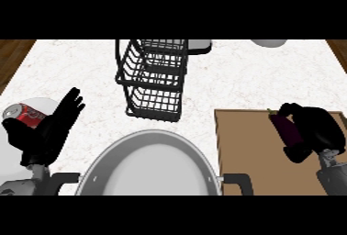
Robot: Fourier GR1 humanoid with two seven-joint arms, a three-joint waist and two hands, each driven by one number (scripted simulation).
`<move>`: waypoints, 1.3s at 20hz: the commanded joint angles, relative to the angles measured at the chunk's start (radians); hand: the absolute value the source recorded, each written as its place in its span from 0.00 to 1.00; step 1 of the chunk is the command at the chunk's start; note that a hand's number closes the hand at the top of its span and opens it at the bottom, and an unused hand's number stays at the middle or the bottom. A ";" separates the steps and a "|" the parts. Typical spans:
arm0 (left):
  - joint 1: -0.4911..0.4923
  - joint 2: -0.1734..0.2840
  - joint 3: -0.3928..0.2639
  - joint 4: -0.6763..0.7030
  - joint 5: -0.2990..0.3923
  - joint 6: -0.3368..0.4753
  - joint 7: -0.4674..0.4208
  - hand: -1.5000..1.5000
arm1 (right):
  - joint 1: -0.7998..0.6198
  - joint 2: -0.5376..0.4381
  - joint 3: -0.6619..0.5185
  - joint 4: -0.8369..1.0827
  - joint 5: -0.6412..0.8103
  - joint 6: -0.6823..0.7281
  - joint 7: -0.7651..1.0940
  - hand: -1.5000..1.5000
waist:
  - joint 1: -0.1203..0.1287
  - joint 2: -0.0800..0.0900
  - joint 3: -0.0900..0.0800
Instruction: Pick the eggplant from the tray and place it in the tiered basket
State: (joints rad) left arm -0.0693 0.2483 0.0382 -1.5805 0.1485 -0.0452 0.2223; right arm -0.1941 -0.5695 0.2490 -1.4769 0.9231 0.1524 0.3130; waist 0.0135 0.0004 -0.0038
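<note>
One eggplant, tray, tiered basket, can, pan; possibly two bowls.

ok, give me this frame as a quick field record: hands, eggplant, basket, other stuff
right hand: curled round the eggplant, over the tray
left hand: open, fingers straight, at view left, holding nothing
tray: brown, at counter right
tiered basket: black wire, top centre, nothing visible in it
pan: grey, bottom centre
soda can: red, beside the left hand
task state: eggplant gripped, not yet in basket

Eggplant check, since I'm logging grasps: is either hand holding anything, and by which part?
The right hand has its fingers curled round the eggplant along its middle, over the tray. The left hand is open, holding nothing.
</note>
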 commanded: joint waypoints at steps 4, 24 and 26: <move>0.006 -0.006 -0.007 -0.014 -0.017 0.012 0.004 0.50 | -0.102 0.028 -0.177 0.036 -0.180 -0.227 -0.301 1.00 | -0.002 0.000 0.007; -0.015 -0.063 -0.040 -0.065 -0.067 0.054 0.085 0.50 | -0.498 0.245 -0.117 -0.306 -0.446 0.083 0.102 1.00 | -0.006 -0.003 0.003; 0.023 -0.070 -0.041 -0.034 -0.077 0.033 0.003 0.50 | -0.605 0.285 -0.097 -0.240 -0.428 0.085 0.136 1.00 | 0.000 -0.001 0.003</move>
State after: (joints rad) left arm -0.0633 0.2213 0.0326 -1.6094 0.1076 -0.0367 0.2469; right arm -0.6674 -0.3557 0.0924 -1.7454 0.4628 0.2231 0.3444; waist 0.0086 -0.0022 0.0011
